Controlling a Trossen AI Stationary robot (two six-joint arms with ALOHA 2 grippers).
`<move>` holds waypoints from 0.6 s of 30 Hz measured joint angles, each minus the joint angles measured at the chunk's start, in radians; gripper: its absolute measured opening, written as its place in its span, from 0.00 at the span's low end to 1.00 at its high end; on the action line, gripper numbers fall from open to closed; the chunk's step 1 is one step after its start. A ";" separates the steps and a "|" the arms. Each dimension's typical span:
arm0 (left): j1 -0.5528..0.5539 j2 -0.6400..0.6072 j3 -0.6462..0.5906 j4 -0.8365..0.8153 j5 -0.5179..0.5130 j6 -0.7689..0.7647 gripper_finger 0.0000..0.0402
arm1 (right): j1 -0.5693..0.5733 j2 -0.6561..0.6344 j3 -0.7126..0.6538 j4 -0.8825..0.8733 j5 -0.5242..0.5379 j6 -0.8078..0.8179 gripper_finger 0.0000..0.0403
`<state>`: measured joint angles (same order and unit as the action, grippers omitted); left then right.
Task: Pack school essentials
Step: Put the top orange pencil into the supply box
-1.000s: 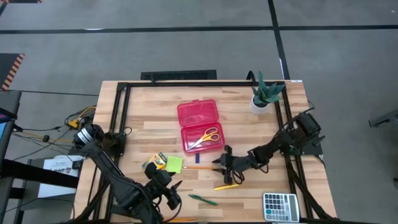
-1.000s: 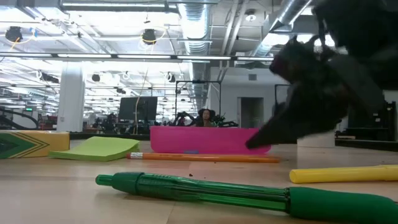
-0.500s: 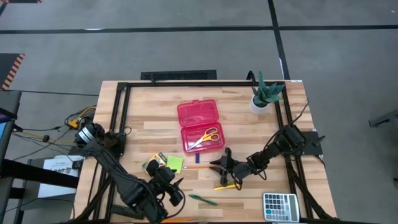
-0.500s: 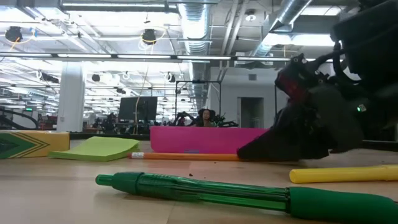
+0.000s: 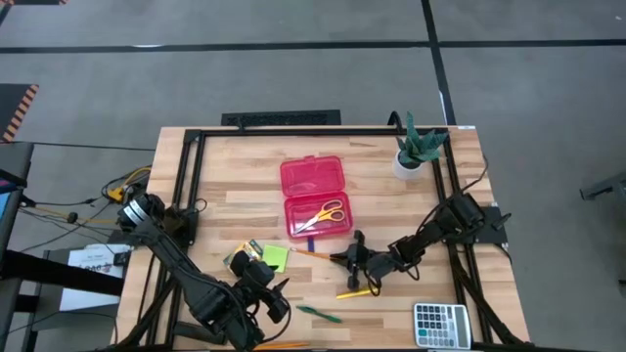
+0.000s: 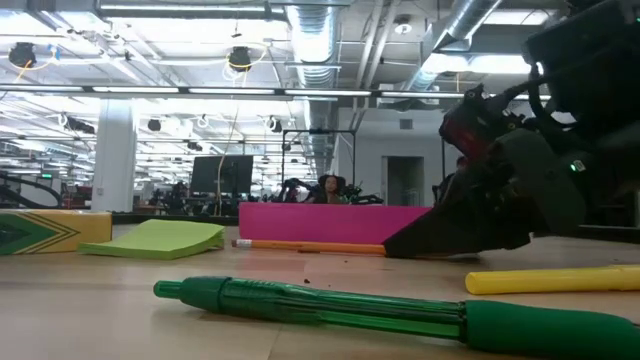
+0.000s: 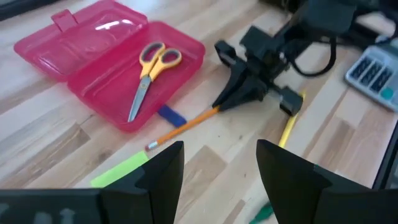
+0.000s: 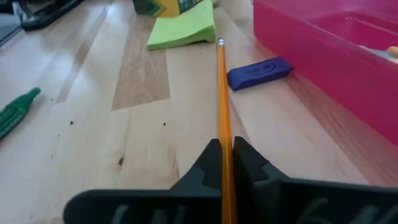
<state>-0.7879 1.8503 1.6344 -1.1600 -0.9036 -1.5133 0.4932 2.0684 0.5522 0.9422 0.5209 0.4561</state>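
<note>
An orange pencil [image 5: 315, 254] lies in front of the open pink case [image 5: 313, 196], which holds the orange-handled scissors [image 5: 324, 215]. My right gripper [image 5: 348, 260] is low at the table and shut on this pencil. A small blue eraser [image 8: 259, 72] lies flat beside the case wall. The lime sticky pad [image 5: 275, 258] and crayon box [image 5: 245, 254] sit left of the pencil. A yellow pen [image 5: 354, 291] and a green pen [image 5: 320, 314] lie nearer the front edge. My left gripper [image 7: 217, 168] hovers open above the near left of the table, holding nothing. My right gripper pinches the pencil [image 8: 225, 149] between its two fingers, at the pencil's right end. The fingers [image 6: 440, 232] slant down from the table's right and lie along the pencil. The pencil stays nearly level and low; whether its free left end [image 8: 220, 42] rests on the wood, I cannot tell.
A grey calculator [image 5: 437, 323] lies at the near right corner. A potted plant [image 5: 416, 147] stands at the far right. A black frame [image 5: 186, 196] runs along the table's edges. Bare wood shows left of the pink case and along the far edge.
My right gripper has sunk to the table and shut on the pencil's right end. The pencil has turned: its free left end has swung a little toward the pink case, while the held end stayed near where it was.
</note>
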 joint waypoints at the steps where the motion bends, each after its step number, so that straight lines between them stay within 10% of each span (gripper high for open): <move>1: -0.001 0.000 0.000 0.001 -0.013 -0.015 0.48 | 0.001 -0.022 0.000 -0.022 -0.015 0.000 0.03; 18: -0.076 0.000 -0.002 0.005 -0.401 -0.347 0.48 | 0.064 -0.475 -0.005 -0.148 -0.003 -0.089 0.03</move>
<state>-0.8641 1.8503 1.6322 -1.1549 -1.3041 -1.8599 0.5575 1.5930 0.5472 0.7937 0.5175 0.3669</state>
